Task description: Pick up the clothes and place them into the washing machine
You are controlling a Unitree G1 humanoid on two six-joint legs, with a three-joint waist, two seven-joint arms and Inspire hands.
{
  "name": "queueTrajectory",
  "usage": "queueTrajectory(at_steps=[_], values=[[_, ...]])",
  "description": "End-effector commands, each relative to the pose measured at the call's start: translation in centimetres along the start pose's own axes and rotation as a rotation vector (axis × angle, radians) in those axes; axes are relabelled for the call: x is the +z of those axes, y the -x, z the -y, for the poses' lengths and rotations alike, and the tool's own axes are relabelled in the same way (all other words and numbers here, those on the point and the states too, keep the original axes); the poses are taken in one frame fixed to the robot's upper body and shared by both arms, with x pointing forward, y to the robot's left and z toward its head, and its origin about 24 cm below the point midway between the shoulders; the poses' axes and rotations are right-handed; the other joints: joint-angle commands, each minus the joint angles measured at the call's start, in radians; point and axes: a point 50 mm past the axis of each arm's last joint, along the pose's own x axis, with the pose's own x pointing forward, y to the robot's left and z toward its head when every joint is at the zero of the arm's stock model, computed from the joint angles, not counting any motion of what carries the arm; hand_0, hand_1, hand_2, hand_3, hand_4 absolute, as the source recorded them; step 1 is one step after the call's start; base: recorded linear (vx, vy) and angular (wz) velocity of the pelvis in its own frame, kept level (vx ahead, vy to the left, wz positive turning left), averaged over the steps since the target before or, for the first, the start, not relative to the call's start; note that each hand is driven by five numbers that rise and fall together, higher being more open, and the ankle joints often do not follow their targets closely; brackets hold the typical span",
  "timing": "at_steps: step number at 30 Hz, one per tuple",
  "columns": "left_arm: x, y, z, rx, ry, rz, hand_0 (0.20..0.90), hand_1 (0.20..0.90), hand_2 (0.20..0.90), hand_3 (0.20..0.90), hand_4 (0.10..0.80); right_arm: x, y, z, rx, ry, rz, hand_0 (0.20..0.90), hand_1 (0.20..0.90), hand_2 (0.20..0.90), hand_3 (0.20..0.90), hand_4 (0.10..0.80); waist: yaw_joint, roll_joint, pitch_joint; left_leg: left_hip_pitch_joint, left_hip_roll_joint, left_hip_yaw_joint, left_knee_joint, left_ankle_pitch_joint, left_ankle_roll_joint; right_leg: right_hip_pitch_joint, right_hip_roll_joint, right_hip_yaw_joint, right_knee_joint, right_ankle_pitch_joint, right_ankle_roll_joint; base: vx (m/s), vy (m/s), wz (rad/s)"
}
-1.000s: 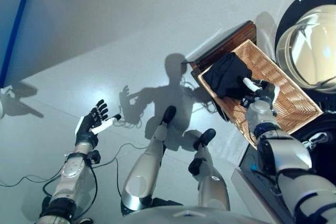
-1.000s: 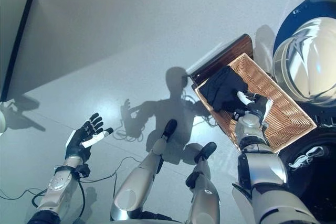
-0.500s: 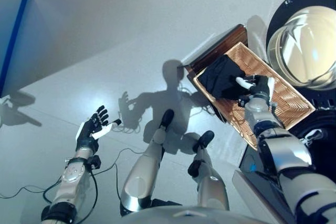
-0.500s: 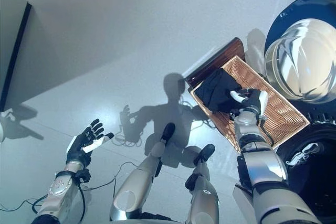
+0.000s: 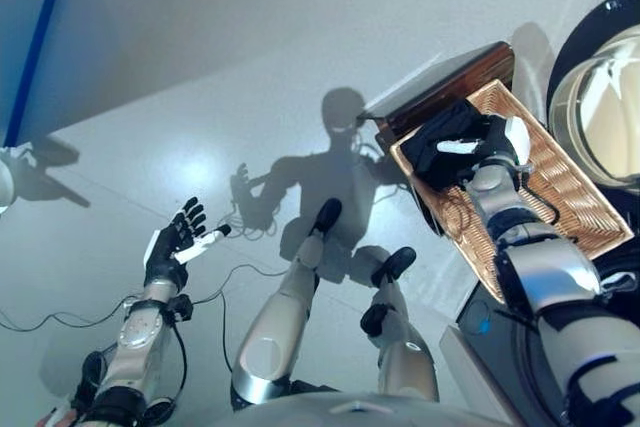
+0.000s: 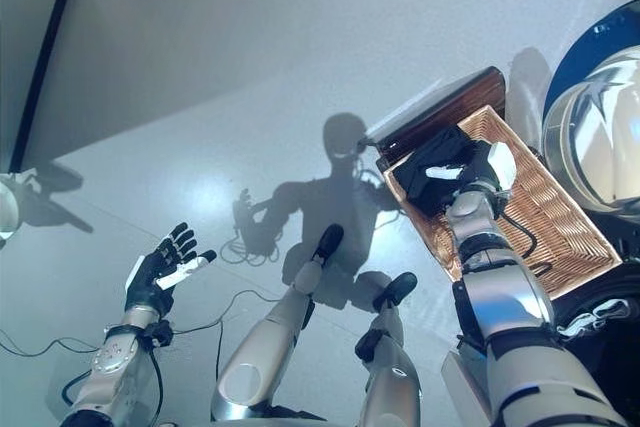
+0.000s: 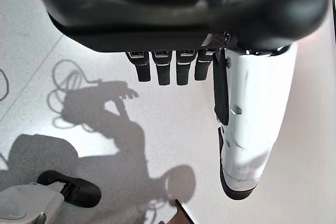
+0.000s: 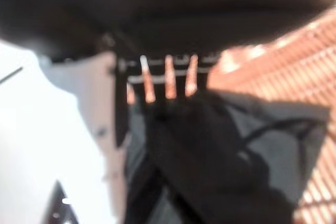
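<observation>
Your right robot hand (image 5: 492,143) is reaching down onto the black clothes (image 5: 447,139) in the wicker basket (image 5: 560,197). Its white-covered thumb is lying across the top of the fabric, and in the right wrist view the fingers (image 8: 167,81) are opening over the dark cloth (image 8: 210,156), not gripping it.

The clothes are bunched at the basket's 11 o'clock end, against its rim, with the rest of the woven bottom showing bare toward 5 o'clock. Just beyond that end, at 11 o'clock from the basket, a dark brown wooden chair back is standing up above the grey floor (image 5: 250,77), touching or nearly touching the basket's edge. At 2 o'clock from the basket, the washing machine's round glass door (image 5: 605,112) is showing at the edge of the head views.

Your left robot hand (image 5: 172,245) is hanging well apart from all this, at 8 o'clock in the head views, above the floor. It is spread wide with straight fingers (image 7: 160,66) and holding nothing.
</observation>
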Motion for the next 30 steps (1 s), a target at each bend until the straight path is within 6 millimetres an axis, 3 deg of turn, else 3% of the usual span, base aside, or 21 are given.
queueTrajectory(at_steps=[1,8,17,30], values=[[2.1,0.7,-2.1,0.058,-0.033,0.115,0.9,0.9,0.9,0.9,0.8,0.6,-1.0,3.1,-0.119,0.072,0.044,0.9,0.9,0.9,0.9,0.8,0.011,-0.051,0.007,0.024,-0.039,0.034,-0.045,-0.035,-0.023,0.027,-0.024,0.001,-0.005,0.003,0.058,0.049,0.054,0.03],[2.3,0.6,-2.4,0.069,-0.042,0.119,0.9,0.9,0.9,0.9,0.8,0.0,-0.9,3.0,-0.118,0.061,0.03,0.9,0.9,0.9,0.9,0.8,0.009,-0.074,0.004,0.035,-0.039,0.032,-0.045,-0.041,-0.02,0.047,-0.029,-0.007,-0.005,0.007,0.065,0.038,0.048,0.03],[2.0,0.7,-2.9,0.107,-0.037,0.105,0.9,0.9,0.9,0.9,0.8,1.7,-0.9,2.9,-0.137,-0.028,0.053,0.9,0.9,0.9,0.9,0.8,0.0,-0.083,0.018,0.049,-0.037,0.047,-0.045,-0.045,-0.016,0.052,-0.026,-0.003,-0.005,0.01,0.059,-0.005,0.031,-0.08],[2.1,1.1,-2.9,0.057,-0.052,0.105,0.9,0.9,0.9,0.9,0.8,0.4,-1.8,6.3,-0.22,-0.09,-0.044,0.9,0.9,0.9,0.9,0.8,0.015,-0.023,0.046,0.013,-0.044,0.048,-0.045,-0.032,-0.017,0.003,-0.033,0.003,-0.005,0.02,0.062,-0.029,0.003,-0.01]])
